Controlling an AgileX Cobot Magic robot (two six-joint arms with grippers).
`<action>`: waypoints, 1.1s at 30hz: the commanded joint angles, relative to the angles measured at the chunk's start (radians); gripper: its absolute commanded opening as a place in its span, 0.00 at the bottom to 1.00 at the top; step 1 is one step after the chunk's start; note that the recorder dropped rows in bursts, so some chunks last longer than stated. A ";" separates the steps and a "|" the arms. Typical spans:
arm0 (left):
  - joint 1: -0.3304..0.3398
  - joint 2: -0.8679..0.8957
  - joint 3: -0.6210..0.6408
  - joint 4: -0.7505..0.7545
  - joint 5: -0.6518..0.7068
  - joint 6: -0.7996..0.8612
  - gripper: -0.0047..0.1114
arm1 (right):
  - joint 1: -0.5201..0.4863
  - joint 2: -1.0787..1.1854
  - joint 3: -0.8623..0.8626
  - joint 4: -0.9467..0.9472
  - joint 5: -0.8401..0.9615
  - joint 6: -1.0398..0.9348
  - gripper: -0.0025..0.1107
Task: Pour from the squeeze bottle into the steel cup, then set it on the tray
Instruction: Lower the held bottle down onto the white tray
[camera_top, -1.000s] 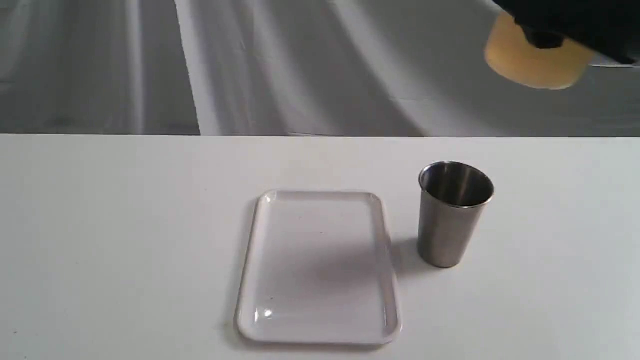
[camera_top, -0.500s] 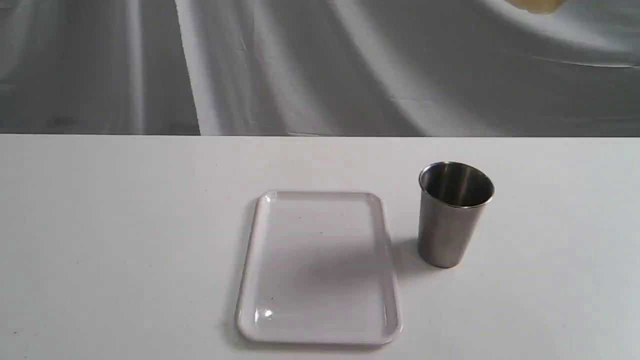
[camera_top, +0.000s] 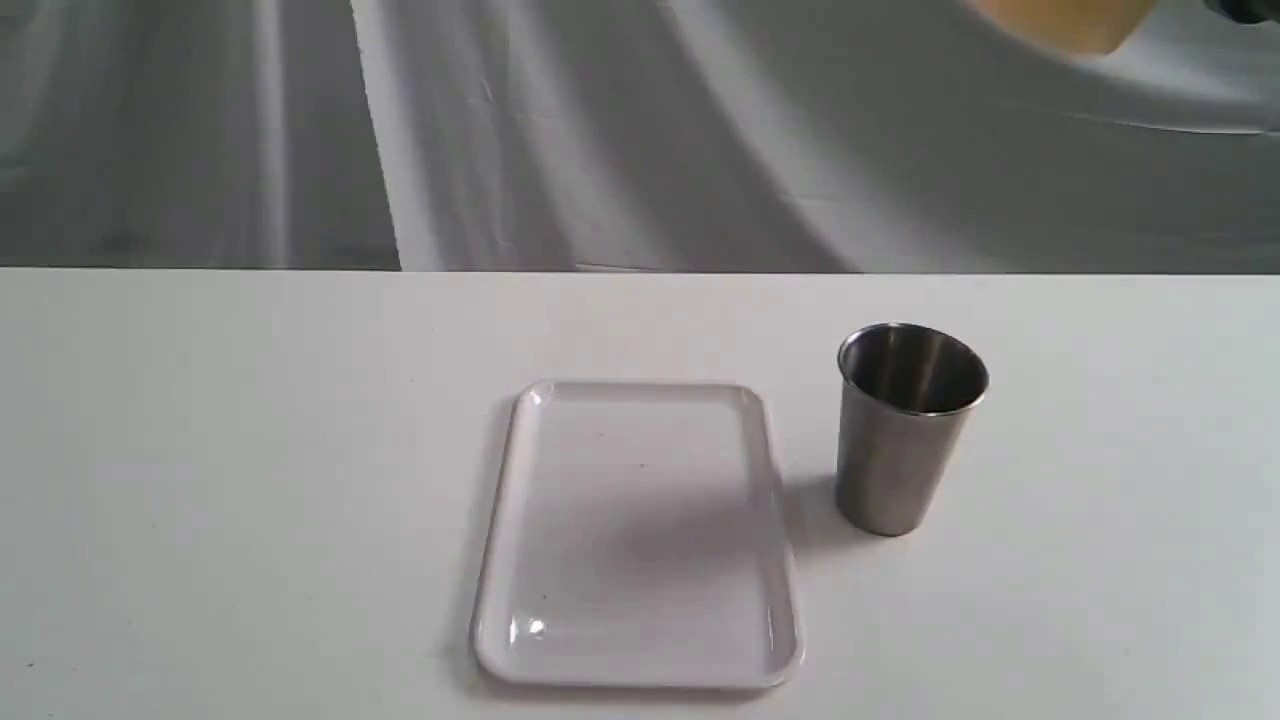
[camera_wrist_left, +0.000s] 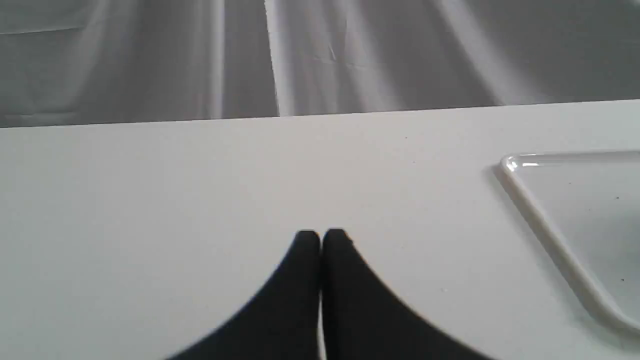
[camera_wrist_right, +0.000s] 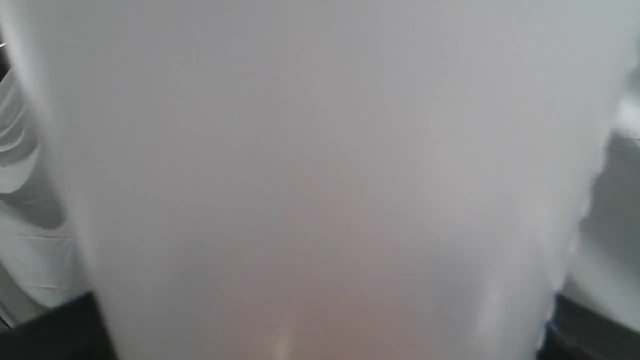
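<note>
High over the steel cup (camera_top: 905, 430), on the side away from the tray (camera_top: 492, 560), the squeeze bottle (camera_top: 1062, 22) hangs in the grip of the right tool (camera_wrist_right: 318, 332). Only its orange-tinted bottom end shows at the upper edge of the exterior view. We judge the task barely begun: the bottle is aloft, off the counter (camera_top: 200, 450), but nothing is being poured and its nozzle is out of sight. We see no liquid on the cup's inner wall, though the cup's floor is hidden. The pour is left to do, and after it the setting down; the tray lies bare just beside the cup, a narrow strip of counter between them. The right tool's jaws stand fairly wide, closed against the bottle's sides; their dark ends show at either flank of the body, which nearly fills the right wrist view. The left tool (camera_wrist_left: 320, 241) sits low over the counter beyond the tray from the cup, its two tips pressed together, holding nothing. The bottle's wall looks cloudy white, warming to orange toward one end, where we take the liquid to lie. The cup stands upright, brushed steel, narrower at its base.
</note>
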 joint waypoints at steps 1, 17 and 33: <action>-0.006 -0.003 0.004 -0.001 -0.008 -0.005 0.04 | 0.005 -0.004 -0.008 -0.031 -0.028 -0.002 0.02; -0.006 -0.003 0.004 -0.001 -0.008 -0.003 0.04 | 0.175 0.170 -0.008 -0.100 -0.071 -0.006 0.02; -0.006 -0.003 0.004 -0.001 -0.008 -0.002 0.04 | 0.220 0.436 -0.008 -0.098 -0.222 -0.242 0.02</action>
